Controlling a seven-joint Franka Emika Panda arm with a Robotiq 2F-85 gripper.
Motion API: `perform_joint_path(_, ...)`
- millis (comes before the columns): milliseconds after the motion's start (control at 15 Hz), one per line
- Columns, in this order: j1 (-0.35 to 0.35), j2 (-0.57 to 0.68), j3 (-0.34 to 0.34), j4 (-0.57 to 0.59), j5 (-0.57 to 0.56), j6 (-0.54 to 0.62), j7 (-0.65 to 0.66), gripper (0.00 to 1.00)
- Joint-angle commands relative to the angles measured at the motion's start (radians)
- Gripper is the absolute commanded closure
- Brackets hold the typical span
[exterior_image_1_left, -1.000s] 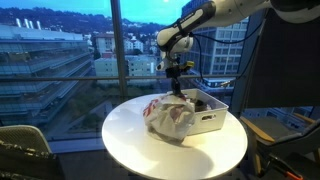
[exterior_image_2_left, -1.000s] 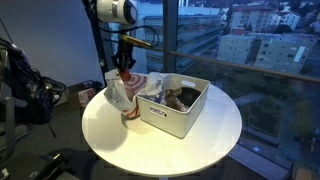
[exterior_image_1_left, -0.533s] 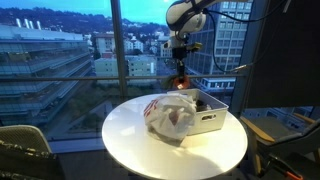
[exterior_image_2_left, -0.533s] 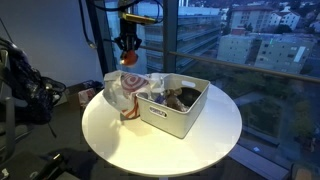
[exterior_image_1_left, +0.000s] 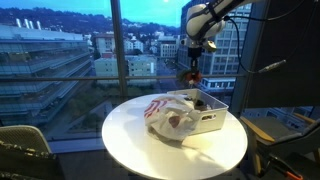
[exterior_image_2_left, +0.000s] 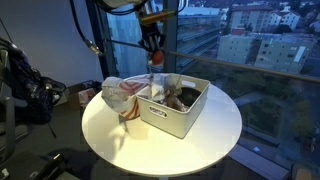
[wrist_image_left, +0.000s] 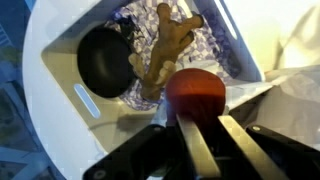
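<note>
Item: red rounded object with a dark green part attached, smooth and matte, otherwise a deep orange-red with no markings that I could make out. Location: held in the air, clear of the worktop (exterior_image_1_left: 128, 142), above the white bin (wrist_image_left: 58, 52) at the end nearest the crumpled bag. Holder: my claw (wrist_image_left: 205, 124), its two dark fingers (wrist_image_left: 186, 142) closed against the item from either side, with the item sitting at their tips and most of its surface bulging out beyond them in the wrist view. In both exterior views the item showed as a small red spot (exterior_image_1_left: 193, 78) (exterior_image_2_left: 157, 61) under the claw (exterior_image_1_left: 192, 70) (exterior_image_2_left: 154, 50), with the dark green part beside it in one of them, well above the bin's rim (exterior_image_1_left: 212, 124) (exterior_image_2_left: 186, 118). Contents of the bin, seen directly below the item: a black round object (wrist_image_left: 103, 60) toward one wall, a knobbly tan root (wrist_image_left: 165, 48) lying beside it, and a purple-and-white patterned cloth (wrist_image_left: 216, 44) beneath both. Adjacent: a pale plastic bag with red print (exterior_image_1_left: 166, 116) (exterior_image_2_left: 124, 95), slumped on the round white worktop and touching the bin's side.
</note>
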Motion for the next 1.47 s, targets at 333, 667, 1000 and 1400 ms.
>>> perform_joint_path(333, -0.044, 0.063, -0.108, -0.106, -0.206, 0.287, 0.319, 0.95)
perform_joint_path(667, -0.068, 0.178, -0.085, -0.075, -0.158, 0.313, 0.271, 0.95)
perform_joint_path(1000, -0.075, 0.198, -0.074, -0.076, -0.132, 0.29, 0.259, 0.56)
perform_joint_path(1400, -0.099, 0.085, 0.015, -0.118, 0.034, 0.23, 0.196, 0.11)
